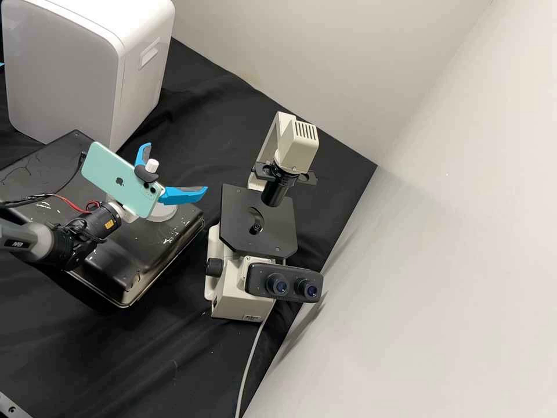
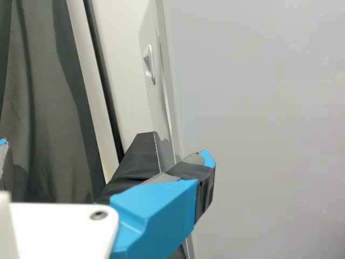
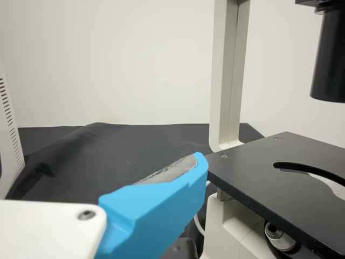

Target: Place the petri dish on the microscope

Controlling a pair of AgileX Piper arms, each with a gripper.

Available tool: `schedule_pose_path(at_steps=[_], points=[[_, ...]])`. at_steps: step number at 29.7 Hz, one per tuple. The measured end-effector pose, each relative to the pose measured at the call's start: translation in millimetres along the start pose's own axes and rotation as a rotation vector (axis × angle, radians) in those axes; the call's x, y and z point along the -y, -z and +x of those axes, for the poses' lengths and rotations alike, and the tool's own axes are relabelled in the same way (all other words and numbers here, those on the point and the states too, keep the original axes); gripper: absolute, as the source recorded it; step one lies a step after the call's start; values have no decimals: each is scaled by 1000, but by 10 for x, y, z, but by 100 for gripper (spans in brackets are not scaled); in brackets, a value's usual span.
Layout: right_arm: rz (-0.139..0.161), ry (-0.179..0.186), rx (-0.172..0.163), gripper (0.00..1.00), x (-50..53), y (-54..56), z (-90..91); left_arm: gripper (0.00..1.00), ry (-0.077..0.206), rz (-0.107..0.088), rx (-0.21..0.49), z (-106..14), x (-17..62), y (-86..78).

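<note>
Nearest us, the right gripper point(image 1: 176, 167) hangs with blue fingers apart and empty over a pale round shape point(image 1: 164, 212), perhaps the clear petri dish, on the scuffed black case point(image 1: 145, 255); beyond, the beige microscope's point(image 1: 232, 290) black stage point(image 1: 272, 232) lies bare, so the placing remains, while the left wrist view adds the left gripper point(image 2: 104, 150), likewise spread.

Robot body: dark grey, white, bright blue.
The right arm point(image 1: 40, 244) bears a white marking, with red and black cables point(image 1: 69, 203) and a mint-green phone point(image 1: 119, 177) behind the right gripper point(image 1: 177, 166). The left gripper point(image 2: 102, 151) has a blue finger point(image 2: 156, 216) tipped with black tape point(image 2: 199, 186), on a white plate point(image 2: 54, 232) with one screw point(image 2: 98, 216).
</note>
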Motion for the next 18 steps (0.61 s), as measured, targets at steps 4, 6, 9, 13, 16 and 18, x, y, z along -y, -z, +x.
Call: schedule_pose_path(at_steps=[4,6,9,13,16,18], points=[[0,0,0,100,0,0,0,100,0,0,0,0,0,0],[0,0,0,100,0,0,0,100,-1,0,0,0,-1,0],[0,0,0,100,0,0,0,100,-1,0,0,0,-1,0],[0,0,0,100,0,0,0,100,0,-1,10,-3,6,-32],[0,0,0,100,0,0,0,100,10,-5,36,-16,35,-122],[0,0,0,100,0,0,0,100,18,-8,55,-43,59,-203]])
